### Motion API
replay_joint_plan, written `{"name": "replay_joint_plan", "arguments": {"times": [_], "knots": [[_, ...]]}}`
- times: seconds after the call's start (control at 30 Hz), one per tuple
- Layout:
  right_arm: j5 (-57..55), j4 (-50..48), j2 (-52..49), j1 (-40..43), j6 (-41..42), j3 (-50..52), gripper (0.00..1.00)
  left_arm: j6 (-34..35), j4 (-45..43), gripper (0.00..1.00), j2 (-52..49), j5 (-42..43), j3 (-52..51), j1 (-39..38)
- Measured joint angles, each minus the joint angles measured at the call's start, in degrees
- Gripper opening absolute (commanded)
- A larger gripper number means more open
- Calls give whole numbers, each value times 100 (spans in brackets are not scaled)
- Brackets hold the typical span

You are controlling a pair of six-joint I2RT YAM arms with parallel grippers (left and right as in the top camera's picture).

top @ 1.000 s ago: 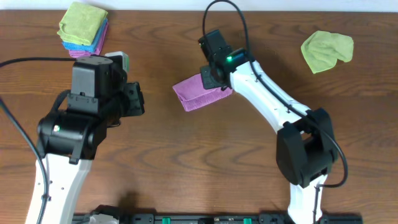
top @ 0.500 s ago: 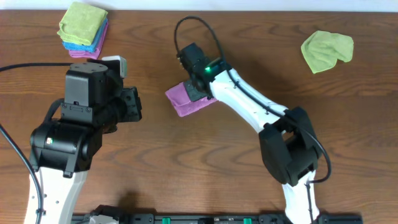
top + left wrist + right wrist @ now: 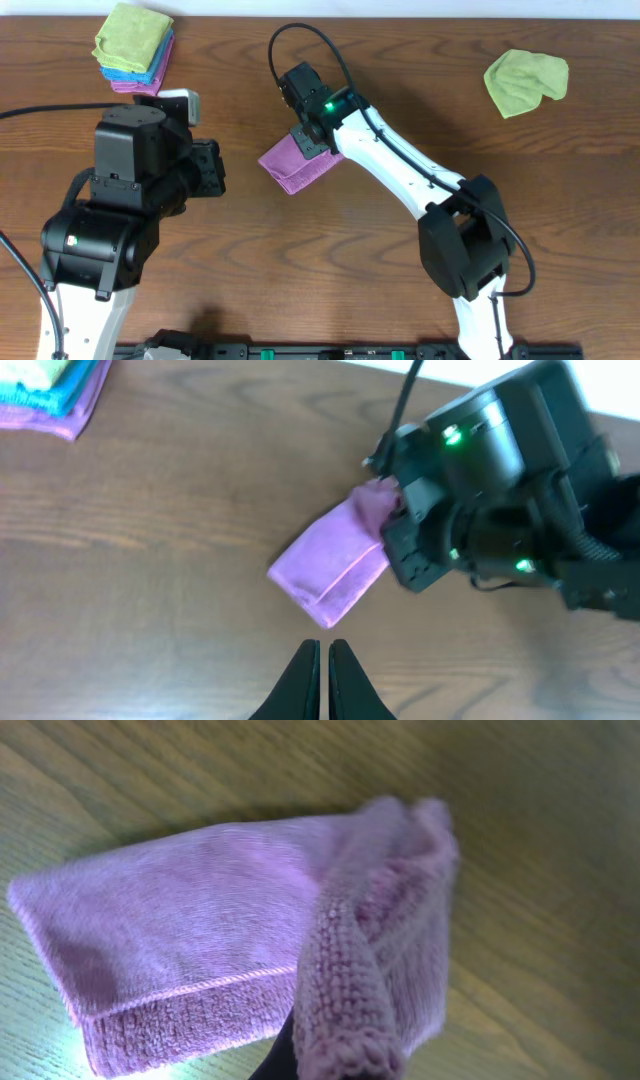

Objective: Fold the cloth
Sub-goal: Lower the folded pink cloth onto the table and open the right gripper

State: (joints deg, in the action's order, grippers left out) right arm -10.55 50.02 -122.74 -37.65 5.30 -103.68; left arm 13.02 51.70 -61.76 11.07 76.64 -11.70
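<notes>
- Below, the brown wood-grain tabletop (image 3: 340, 280) holds several cloths.
- Up front, the right gripper (image 3: 306, 139) pinches the purple cloth (image 3: 288, 167).
- To the left of the cloth, the left gripper (image 3: 321, 675) hovers narrow and empty.

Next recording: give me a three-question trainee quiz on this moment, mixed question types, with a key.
1. True or false: the left gripper is shut and holds nothing.
2. Which colour lies on top of the stack of folded cloths? A green, B blue, C red.
3. Which gripper grips the purple cloth?

Key: 1 true. 2 A. 3 the right gripper, pinching one bunched end of it.
</notes>
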Motion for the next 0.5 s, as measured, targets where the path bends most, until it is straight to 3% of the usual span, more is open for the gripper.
{"name": "replay_joint_plan", "arguments": {"times": [0.5], "knots": [[-444, 52, -28, -1182, -968, -11, 1, -76, -424, 11, 911, 424, 0, 0]]}}
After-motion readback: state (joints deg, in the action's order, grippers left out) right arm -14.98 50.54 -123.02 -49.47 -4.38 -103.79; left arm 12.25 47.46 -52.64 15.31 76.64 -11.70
